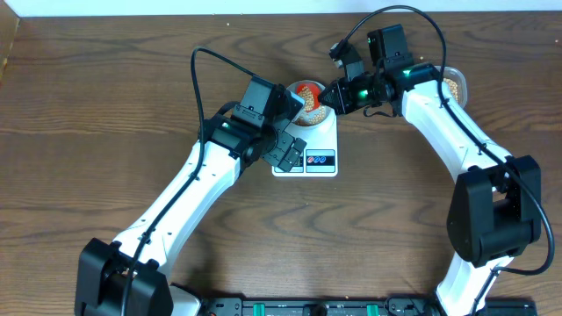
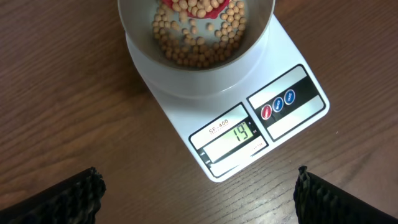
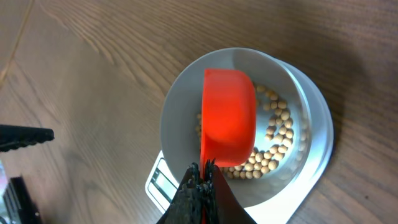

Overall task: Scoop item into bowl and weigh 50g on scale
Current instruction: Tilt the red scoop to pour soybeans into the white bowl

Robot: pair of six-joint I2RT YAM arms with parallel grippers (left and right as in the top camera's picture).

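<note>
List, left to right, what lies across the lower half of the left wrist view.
one claw finger → scale display → round buttons → other claw finger

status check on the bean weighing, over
left gripper open, holding nothing. right gripper shut on red scoop, tipped over bowl on scale. beans in bowl, display reads 19, short of fifty. nothing blocking.
</note>
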